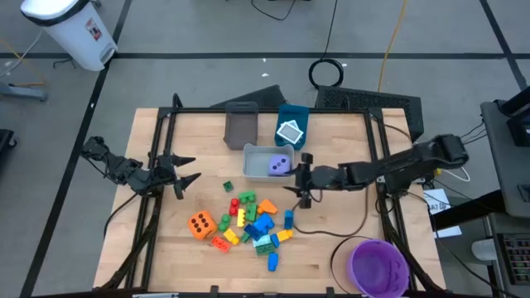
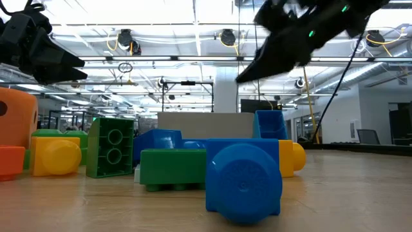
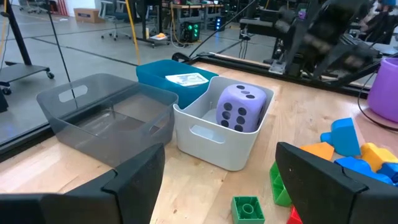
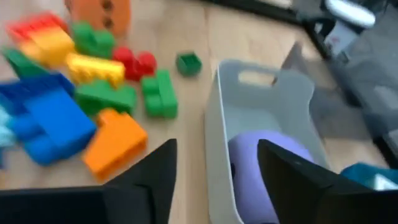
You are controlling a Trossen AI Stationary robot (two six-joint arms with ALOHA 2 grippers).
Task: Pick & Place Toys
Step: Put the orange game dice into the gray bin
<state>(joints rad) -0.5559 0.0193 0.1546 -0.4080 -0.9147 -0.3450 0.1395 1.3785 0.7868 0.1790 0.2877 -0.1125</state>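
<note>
With the purple die [image 1: 281, 165] already lying in the white bin [image 1: 253, 152], the right gripper [image 1: 303, 184] hangs empty, fingers apart, just beside that bin; the left gripper [image 1: 184, 170] waits spread on the bin's far side; next, I'd guess, comes the right gripper's retreat to the right, away from the bin.

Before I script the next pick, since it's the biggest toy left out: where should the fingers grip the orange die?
Probably from straight above, across two opposite flat side faces. The orange die sits flat at the pile's left edge, with bare table on its outer side; a red brick lies close by, so put one finger on that open side. The left gripper is nearer.
</note>
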